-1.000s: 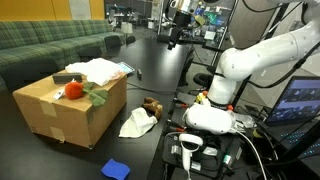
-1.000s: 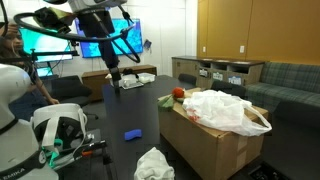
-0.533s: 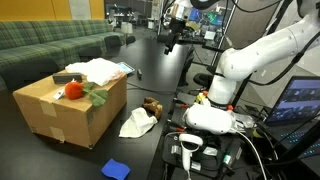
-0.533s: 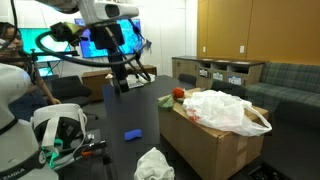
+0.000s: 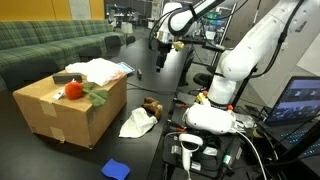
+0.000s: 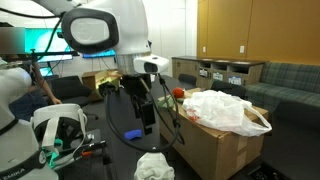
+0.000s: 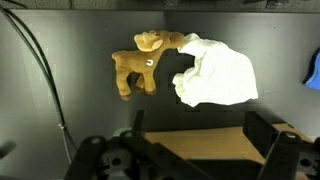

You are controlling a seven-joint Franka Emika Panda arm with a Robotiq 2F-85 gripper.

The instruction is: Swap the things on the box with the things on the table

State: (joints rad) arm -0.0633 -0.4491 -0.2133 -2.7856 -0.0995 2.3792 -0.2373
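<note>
The box (image 5: 55, 110) (image 6: 215, 145) stands on the black table (image 5: 140, 85). On it lie a white plastic bag (image 5: 95, 70) (image 6: 225, 108), a red flower-like thing (image 5: 73, 90) (image 6: 179, 94) and a dark grey object (image 5: 68, 76). On the table beside it are a crumpled white cloth (image 5: 135, 123) (image 7: 215, 72), a brown toy animal (image 5: 152, 106) (image 7: 140, 65) and a blue piece (image 5: 115, 168) (image 7: 313, 70). My gripper (image 5: 160, 62) (image 6: 147, 118) (image 7: 200, 135) hangs open and empty in the air above the table, well above the toy and cloth. A tan strip of the box (image 7: 220, 145) shows between its fingers.
A green striped sofa (image 5: 50, 40) runs behind the box. A white robot base with cables (image 5: 210, 120) stands at the table's edge, with monitors (image 5: 300, 100) beside it. The blue piece lies on the table near the box's front.
The arm has shifted a little over the table and come lower. The gripper stayed open. Nothing on the box or table has moved.
</note>
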